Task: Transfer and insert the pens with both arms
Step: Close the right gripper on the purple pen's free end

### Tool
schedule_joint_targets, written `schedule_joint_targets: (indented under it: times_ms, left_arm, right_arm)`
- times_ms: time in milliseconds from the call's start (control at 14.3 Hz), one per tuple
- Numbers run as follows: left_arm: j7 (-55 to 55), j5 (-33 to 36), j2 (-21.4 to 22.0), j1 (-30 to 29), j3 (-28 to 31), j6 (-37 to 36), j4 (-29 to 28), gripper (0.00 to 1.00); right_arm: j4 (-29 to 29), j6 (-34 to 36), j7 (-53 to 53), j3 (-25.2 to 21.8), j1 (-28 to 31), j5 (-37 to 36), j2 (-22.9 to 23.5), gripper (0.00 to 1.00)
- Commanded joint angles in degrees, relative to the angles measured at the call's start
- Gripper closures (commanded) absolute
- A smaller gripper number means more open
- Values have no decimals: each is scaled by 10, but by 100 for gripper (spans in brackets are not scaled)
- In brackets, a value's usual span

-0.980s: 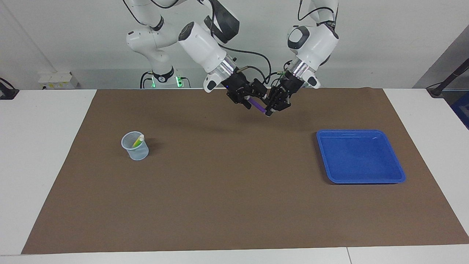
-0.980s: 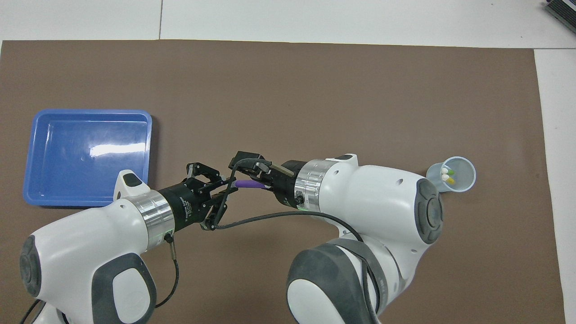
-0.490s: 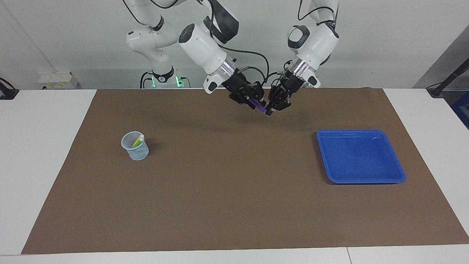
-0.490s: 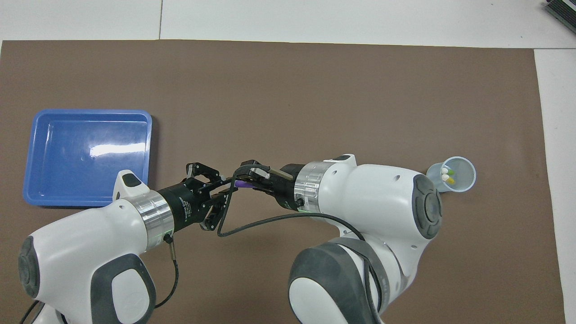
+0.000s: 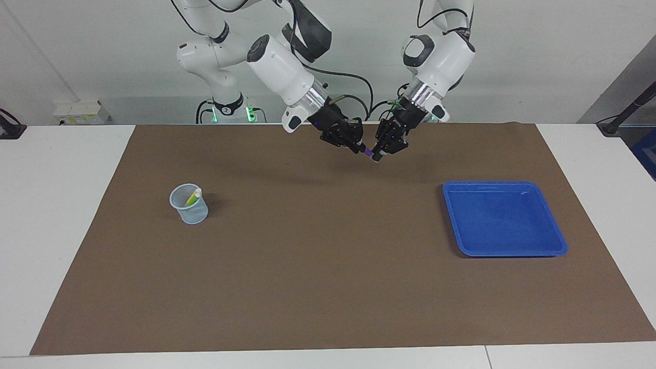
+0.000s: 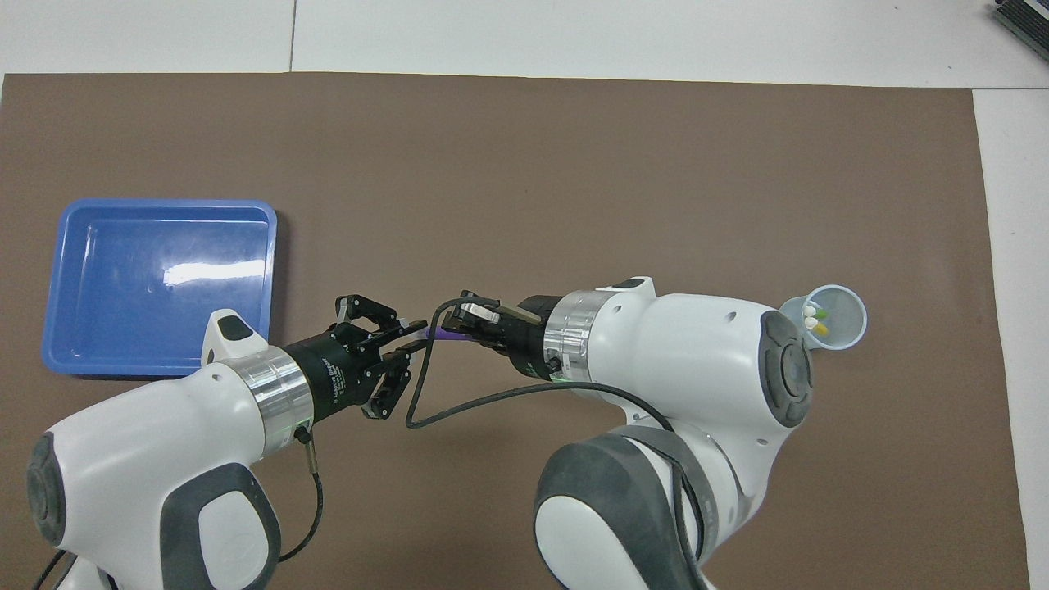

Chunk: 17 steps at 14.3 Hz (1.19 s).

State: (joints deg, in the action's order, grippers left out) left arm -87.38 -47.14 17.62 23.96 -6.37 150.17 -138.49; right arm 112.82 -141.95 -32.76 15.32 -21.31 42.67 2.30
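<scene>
The purple pen hangs in the air over the brown mat, near the robots' edge of it. Only a short purple stretch shows between the two hands. My left gripper is shut on one end of it. My right gripper is shut on the other end, its fingertips almost meeting the left ones. The yellow pen and the green pen stand in a clear cup toward the right arm's end.
A blue tray with nothing in it lies on the mat toward the left arm's end. White tabletop borders the mat on each side.
My right gripper has closed on the purple pen. Less of the purple barrel shows now. The left gripper has kept its grip.
</scene>
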Motion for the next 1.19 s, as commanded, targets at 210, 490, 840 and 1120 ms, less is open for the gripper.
schedule_joint_targets:
  times_ms: [210,490,840,1120]
  left_arm:
    - [-6,-9,19,4,0,6,-17,100]
    - [-7,-9,19,4,0,6,-17,100]
    - [-1,-9,19,1,0,5,-17,100]
    - [3,-9,19,1,0,5,-17,87]
  right_arm:
    - [10,5,17,3,8,4,-12,100]
    - [10,5,17,3,8,4,-12,100]
    - [10,5,16,3,7,4,-12,100]
    - [10,5,16,3,8,4,-12,100]
